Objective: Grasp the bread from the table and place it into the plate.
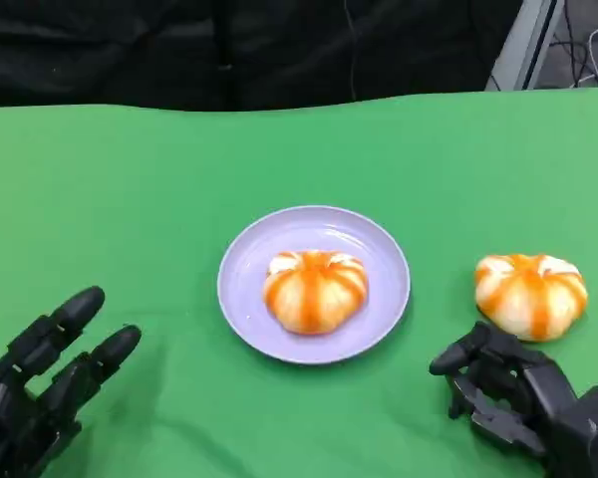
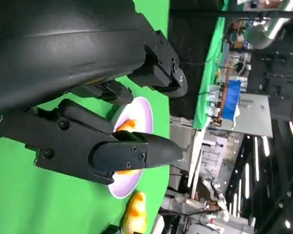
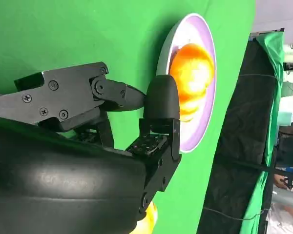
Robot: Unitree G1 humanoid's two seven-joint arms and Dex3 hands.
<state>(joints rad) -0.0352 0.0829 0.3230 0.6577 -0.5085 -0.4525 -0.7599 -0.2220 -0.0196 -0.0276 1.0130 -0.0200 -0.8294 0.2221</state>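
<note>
Lying just beyond right robot hand (image 1: 523,393), bread (image 1: 531,295), beside plate (image 1: 247,261)

One bread (image 1: 316,290) lies in the plate (image 1: 244,267) — another bread (image 1: 531,294) on the table (image 1: 130,199), right.

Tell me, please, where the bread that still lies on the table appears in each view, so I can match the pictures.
Head view: the bread on the table lies right of the plate, just beyond the right hand.
Left wrist view: at the bottom edge, past the plate.
Right wrist view: a sliver at the bottom edge, beside the hand's shell.
Shared landmark: the lilac plate.
</note>
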